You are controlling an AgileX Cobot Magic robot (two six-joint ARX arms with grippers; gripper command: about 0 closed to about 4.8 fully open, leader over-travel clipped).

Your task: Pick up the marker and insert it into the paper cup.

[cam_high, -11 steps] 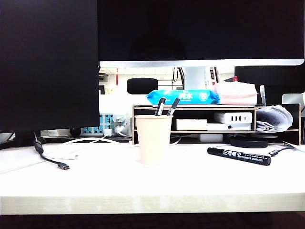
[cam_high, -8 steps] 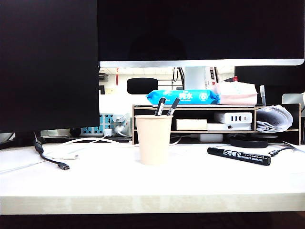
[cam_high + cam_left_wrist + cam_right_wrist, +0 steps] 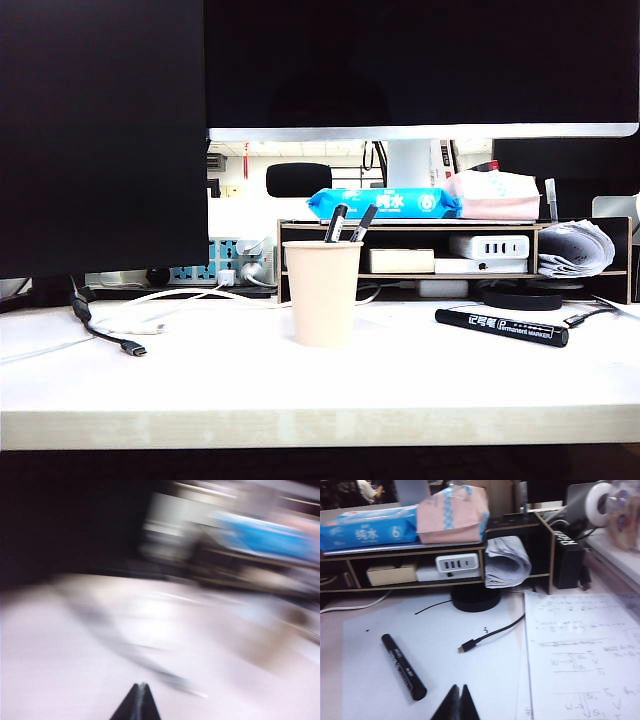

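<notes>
Right wrist view is showing the right gripper hanging with its tips pressed together over the white table, the marker lying just beside it. Left gripper, tips likewise meeting, is hanging over blurred tabletop. Exterior view is showing the paper cup standing upright mid-table, holding two thin pens, well apart from the marker.
</notes>
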